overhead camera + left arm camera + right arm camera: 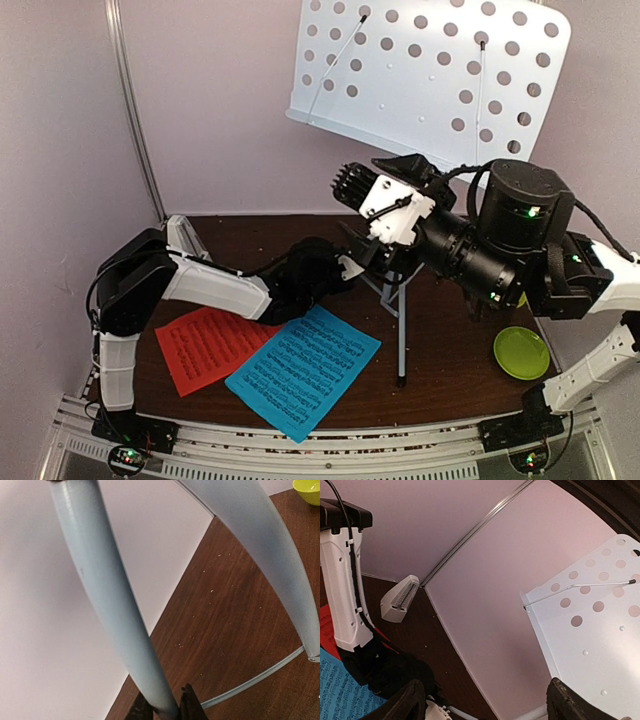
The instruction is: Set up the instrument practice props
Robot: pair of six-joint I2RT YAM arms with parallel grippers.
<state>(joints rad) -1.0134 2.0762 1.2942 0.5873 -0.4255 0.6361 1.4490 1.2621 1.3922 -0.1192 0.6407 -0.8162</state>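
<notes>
Music stand (402, 330) upright; my left gripper (167, 707) clamped on its tripod leg (110, 605), right gripper (490, 702) wide, empty, beside its desk (430, 75). Blue sheet (300, 370), red sheet (205, 345) flat before stand, unplaced; metronome (400, 598) left of it.

I see the white perforated desk (430, 75) tilted atop its legs (402, 330); blue sheet (303, 370) flat, touching red sheet (205, 345); metronome (400, 600) far-left.

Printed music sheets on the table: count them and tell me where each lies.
2. The red-orange printed music sheet lies flat at the near left of the brown table; the blue printed music sheet lies just right of it. More may be hidden.
</notes>
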